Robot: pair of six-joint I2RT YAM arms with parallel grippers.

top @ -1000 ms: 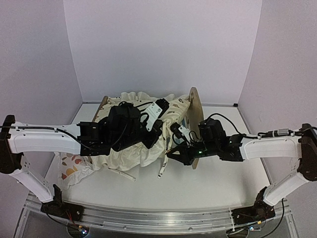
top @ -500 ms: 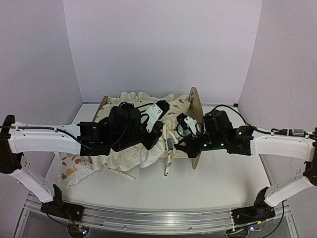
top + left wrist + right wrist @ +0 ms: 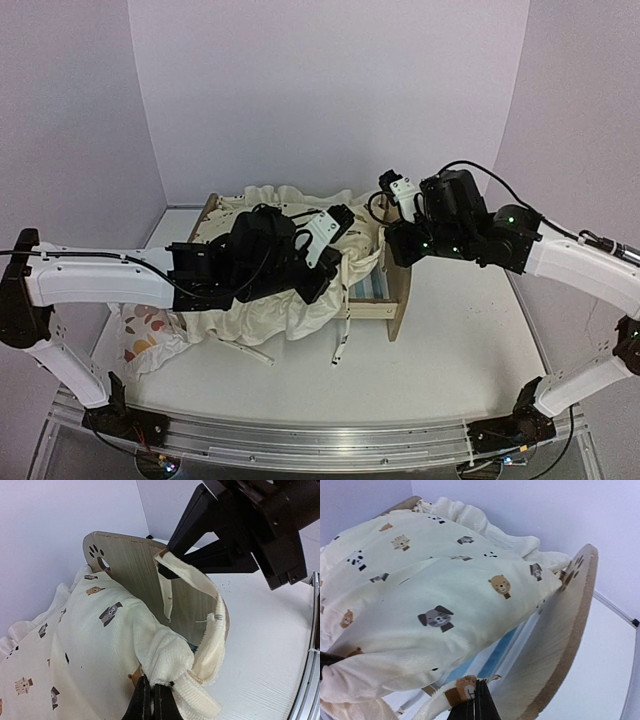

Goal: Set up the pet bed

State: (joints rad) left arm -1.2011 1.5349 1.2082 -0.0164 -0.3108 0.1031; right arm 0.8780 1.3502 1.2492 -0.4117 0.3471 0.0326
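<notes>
A small printed pillow [image 3: 140, 335] lies near-left on the counter [image 3: 450, 370]. Mid-counter, the left jaws are pinched tight on the cream cushion [image 3: 285, 315] heaped over the pet bed [image 3: 403, 295] — headboard upright at its right end. Farther back, the right jaws clamp a cushion tie — held above that headboard.

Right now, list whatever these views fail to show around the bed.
Bed base: top view, mostly under the cushion.
Footboard: top view, covered by cushion and left arm.
Left gripper hold: left wrist view, fingertips sunk in cushion folds.
Pillow: top view, partly under the left arm.
</notes>
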